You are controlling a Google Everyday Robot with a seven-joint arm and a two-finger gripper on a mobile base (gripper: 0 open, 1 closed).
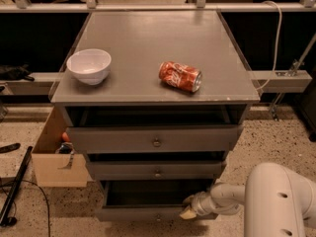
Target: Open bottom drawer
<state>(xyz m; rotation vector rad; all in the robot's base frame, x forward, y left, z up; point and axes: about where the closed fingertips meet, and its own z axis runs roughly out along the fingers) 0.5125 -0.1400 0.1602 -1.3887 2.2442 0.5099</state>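
Observation:
The bottom drawer (143, 214) is the lowest of three grey drawers in the cabinet. It stands pulled partly out, with its dark inside showing behind the slim front panel and a tiny knob (158, 217) at centre. My gripper (189, 208) is at the right end of that drawer's front edge, against the top of the panel. The white arm (279, 201) reaches in from the lower right.
The middle drawer (157, 170) and top drawer (154, 140) stand slightly out above. A white bowl (89, 65) and a red soda can (180, 76) lie on the grey cabinet top (148, 38). A cardboard box (53, 157) stands on the floor at the left, beside black cables.

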